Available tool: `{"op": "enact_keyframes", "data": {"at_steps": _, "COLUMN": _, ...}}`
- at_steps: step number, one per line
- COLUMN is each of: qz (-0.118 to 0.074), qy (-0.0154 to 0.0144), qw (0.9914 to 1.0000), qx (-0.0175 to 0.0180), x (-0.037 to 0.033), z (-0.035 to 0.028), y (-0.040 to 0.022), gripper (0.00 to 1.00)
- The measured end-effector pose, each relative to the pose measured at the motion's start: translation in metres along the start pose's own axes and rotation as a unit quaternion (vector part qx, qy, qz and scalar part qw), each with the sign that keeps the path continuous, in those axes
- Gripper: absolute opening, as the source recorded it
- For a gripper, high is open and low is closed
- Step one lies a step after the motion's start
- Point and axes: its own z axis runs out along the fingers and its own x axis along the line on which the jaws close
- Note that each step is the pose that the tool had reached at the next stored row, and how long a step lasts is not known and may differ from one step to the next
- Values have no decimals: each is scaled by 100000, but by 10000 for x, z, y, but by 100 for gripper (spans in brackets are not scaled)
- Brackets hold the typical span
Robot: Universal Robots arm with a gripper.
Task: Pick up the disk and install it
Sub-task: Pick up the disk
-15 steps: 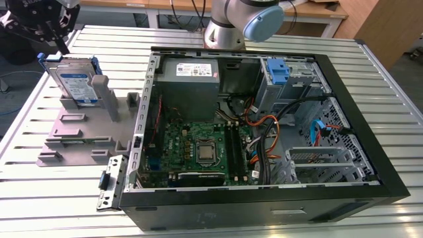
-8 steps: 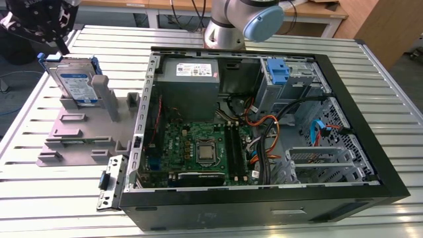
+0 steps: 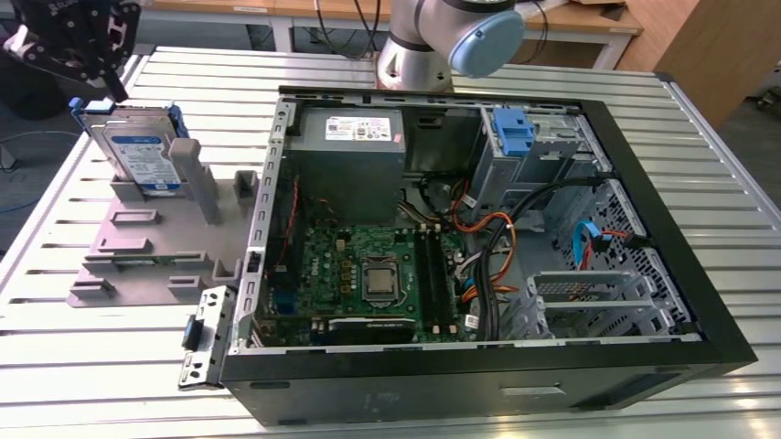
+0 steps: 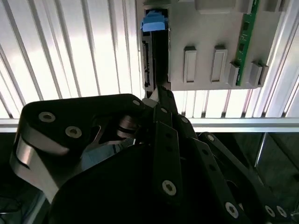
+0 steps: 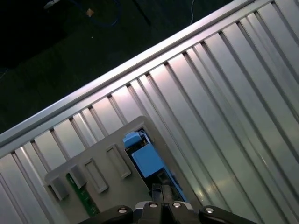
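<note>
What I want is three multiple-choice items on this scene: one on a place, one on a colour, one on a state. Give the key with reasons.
1. Where is the disk? A) inside the computer case B) in the grey fixture, at the exterior view's left of the case C) in the tool
2. What colour is the bracket round the disk? A) red B) yellow C) blue
3. How is the computer case? A) open, board showing B) shut by a panel C) upside down
B: the disk stands on edge in the fixture, the tool above it. C: blue plastic frames its edges. A: the green board lies bare.
</note>
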Motion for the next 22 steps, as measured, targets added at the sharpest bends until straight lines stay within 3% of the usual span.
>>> {"op": "enact_keyframes", "data": {"at_steps": 3, "qz": -2781, "qy": 124, "qw": 99961, "qx": -67, "x": 0, "z": 6, "y": -1, "gripper": 11}}
{"op": "enact_keyframes", "data": {"at_steps": 6, "qz": -5445, "qy": 229, "qw": 99851, "qx": -133, "x": 0, "z": 15, "y": -1, "gripper": 11}}
{"op": "enact_keyframes", "data": {"at_steps": 11, "qz": -10002, "qy": 405, "qw": 99497, "qx": -248, "x": 1, "z": 34, "y": -2, "gripper": 11}}
{"op": "enact_keyframes", "data": {"at_steps": 14, "qz": -12705, "qy": 511, "qw": 99188, "qx": -317, "x": 1, "z": 46, "y": -2, "gripper": 11}}
{"op": "enact_keyframes", "data": {"at_steps": 17, "qz": -15427, "qy": 618, "qw": 98800, "qx": -386, "x": 1, "z": 56, "y": -2, "gripper": 11}}
{"op": "enact_keyframes", "data": {"at_steps": 20, "qz": -18086, "qy": 721, "qw": 98347, "qx": -454, "x": 1, "z": 65, "y": -3, "gripper": 11}}
{"op": "enact_keyframes", "data": {"at_steps": 22, "qz": -19904, "qy": 793, "qw": 97995, "qx": -501, "x": 2, "z": 71, "y": -3, "gripper": 11}}
